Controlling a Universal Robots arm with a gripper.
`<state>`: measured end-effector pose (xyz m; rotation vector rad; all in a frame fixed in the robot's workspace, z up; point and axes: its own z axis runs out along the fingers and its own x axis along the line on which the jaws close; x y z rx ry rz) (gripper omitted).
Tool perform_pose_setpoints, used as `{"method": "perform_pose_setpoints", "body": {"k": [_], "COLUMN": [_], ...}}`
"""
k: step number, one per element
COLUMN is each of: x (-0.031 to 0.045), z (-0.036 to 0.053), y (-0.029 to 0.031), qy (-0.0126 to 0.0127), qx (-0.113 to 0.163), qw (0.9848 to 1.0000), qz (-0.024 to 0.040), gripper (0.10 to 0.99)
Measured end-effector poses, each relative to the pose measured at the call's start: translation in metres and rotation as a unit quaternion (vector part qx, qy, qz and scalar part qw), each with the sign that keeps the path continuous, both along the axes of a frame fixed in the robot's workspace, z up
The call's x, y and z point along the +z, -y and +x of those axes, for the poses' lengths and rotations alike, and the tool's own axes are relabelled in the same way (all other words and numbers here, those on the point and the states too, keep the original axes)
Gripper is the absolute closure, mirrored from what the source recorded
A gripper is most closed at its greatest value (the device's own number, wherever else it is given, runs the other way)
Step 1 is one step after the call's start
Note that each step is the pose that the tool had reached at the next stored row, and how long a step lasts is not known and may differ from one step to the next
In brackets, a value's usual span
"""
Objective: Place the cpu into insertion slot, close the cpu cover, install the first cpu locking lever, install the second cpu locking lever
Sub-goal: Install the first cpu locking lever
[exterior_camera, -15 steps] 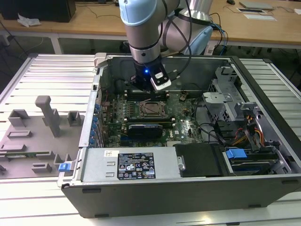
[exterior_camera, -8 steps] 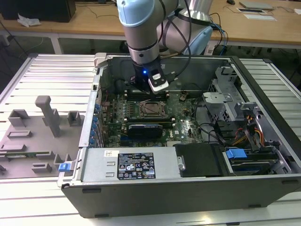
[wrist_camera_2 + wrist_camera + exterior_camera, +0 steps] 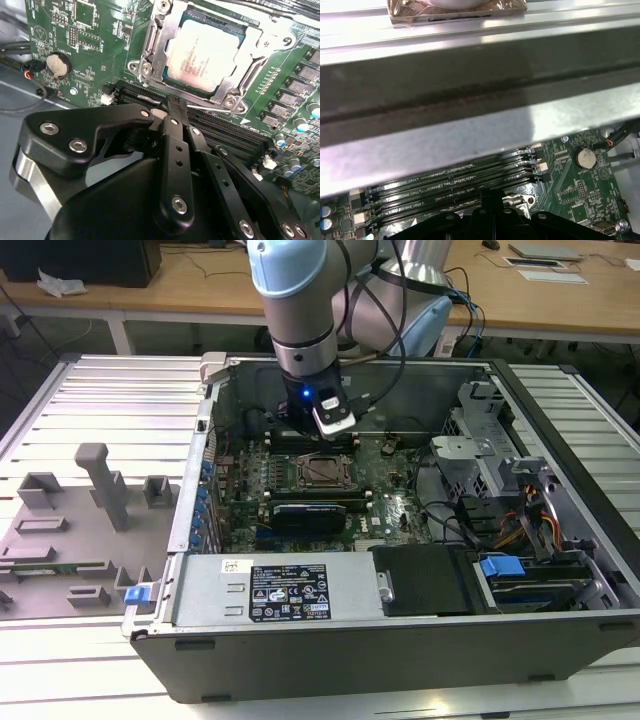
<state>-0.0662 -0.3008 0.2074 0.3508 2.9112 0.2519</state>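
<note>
The cpu (image 3: 205,52) lies flat in the insertion slot (image 3: 325,472) on the green board, pale metal top up. The cpu cover (image 3: 152,45), a silvery frame, is down around it, the chip showing through its window. A thin wire locking lever (image 3: 220,104) runs along the socket edge nearest my gripper. My gripper (image 3: 172,104) is shut with nothing between its fingers, its tip right at that lever edge of the socket. In the exterior view the gripper (image 3: 320,438) hangs just behind the socket. In the first wrist view the fingertips (image 3: 492,196) sit over the memory slots.
Black memory slots (image 3: 225,132) lie between the gripper and the socket. A coin battery (image 3: 58,65) sits on the board. A long black card (image 3: 312,514) lies in front of the socket. The case wall (image 3: 470,100) stands close behind. Cables and drive bays (image 3: 520,510) fill the exterior view's right.
</note>
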Motion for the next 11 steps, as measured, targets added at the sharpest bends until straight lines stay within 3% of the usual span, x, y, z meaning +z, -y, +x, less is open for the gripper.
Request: {"method": "perform_pose_setpoints", "body": {"k": [11], "x": [-0.0033], "z": [0.0], "y": [-0.0055], "qy": [0.0001], "qx": [-0.022], "qw": [0.9998], "qz": [-0.0019], "gripper": [0.98]}}
